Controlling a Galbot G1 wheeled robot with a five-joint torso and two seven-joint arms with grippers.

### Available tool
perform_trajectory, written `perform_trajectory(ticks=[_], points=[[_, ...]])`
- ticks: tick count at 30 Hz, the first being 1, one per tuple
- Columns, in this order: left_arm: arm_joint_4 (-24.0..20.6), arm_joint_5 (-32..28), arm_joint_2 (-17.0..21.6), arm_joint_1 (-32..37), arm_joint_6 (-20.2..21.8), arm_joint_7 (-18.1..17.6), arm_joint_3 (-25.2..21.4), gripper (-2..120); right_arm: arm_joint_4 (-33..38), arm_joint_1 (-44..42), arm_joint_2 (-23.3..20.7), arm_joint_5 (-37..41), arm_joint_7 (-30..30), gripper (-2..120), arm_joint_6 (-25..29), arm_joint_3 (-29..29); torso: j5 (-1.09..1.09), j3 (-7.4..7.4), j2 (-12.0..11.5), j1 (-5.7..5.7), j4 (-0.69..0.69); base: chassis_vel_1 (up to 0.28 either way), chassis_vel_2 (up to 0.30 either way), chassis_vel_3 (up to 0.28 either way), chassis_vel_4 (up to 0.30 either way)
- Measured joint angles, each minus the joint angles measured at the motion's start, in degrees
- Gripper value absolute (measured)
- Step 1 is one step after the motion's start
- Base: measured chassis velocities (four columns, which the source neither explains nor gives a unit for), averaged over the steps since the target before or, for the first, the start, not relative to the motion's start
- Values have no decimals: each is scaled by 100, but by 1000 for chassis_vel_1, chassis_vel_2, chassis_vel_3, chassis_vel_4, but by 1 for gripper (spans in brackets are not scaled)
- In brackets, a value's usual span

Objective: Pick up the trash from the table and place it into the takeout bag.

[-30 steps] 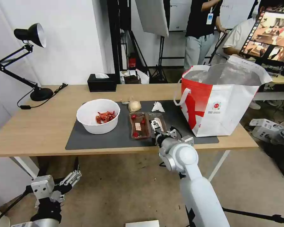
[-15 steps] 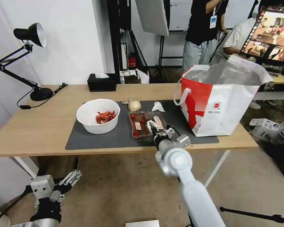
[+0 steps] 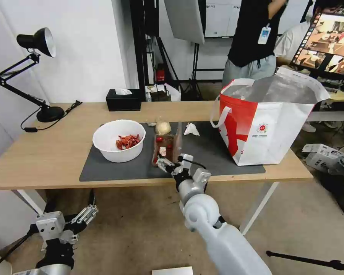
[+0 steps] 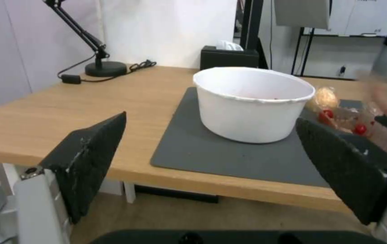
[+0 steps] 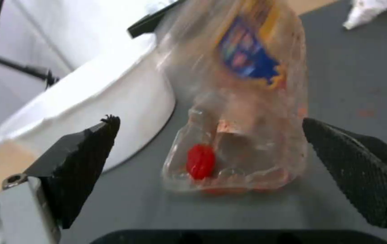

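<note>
Your right gripper (image 3: 171, 165) sits at the near end of the clear tray (image 3: 165, 147), fingers spread wide and grasping nothing. The tray lies flat on the grey mat (image 3: 122, 168) with its lid raised, just beside the white bowl (image 3: 118, 140). Your left gripper (image 3: 84, 215) hangs in front of the table's near edge, higher than the tabletop (image 3: 46, 152), fingers released.

Head camera looks down; the left wrist camera faces the bowl (image 3: 119, 140), the right one the tray closely.
</note>
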Motion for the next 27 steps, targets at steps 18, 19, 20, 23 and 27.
perform_trajectory(ticks=[18, 19, 20, 23, 27], points=[[1, -718, 216, -358, 692, -42, 231, 100, -659, 1697, -1611, 734, -1995, 75, -383, 60, 1, 0, 0, 0, 0, 0, 0, 0, 0], [1, -718, 216, -358, 692, -42, 231, 100, -659, 1697, -1611, 734, -1995, 75, -383, 60, 1, 0, 0, 0, 0, 0, 0, 0, 0], [1, -799, 252, -412, 757, -76, 247, 100, -769, 1825, -1653, 756, -2112, 73, -399, 2, 1, 1, 0, 1, 0, 0, 0, 0, 0], [23, -1225, 515, -791, 1033, -232, 421, 100, -1460, 2650, -1847, 943, -2770, 58, -499, -405, 1, 1, 0, 1, 1, 0, 0, 0, 0], [245, -1588, 828, -1272, 1233, -390, 736, 100, -2084, 3311, -1949, 1100, -3374, 43, -601, -849, 0, 1, 0, 1, 0, 0, 0, 0, 0]])
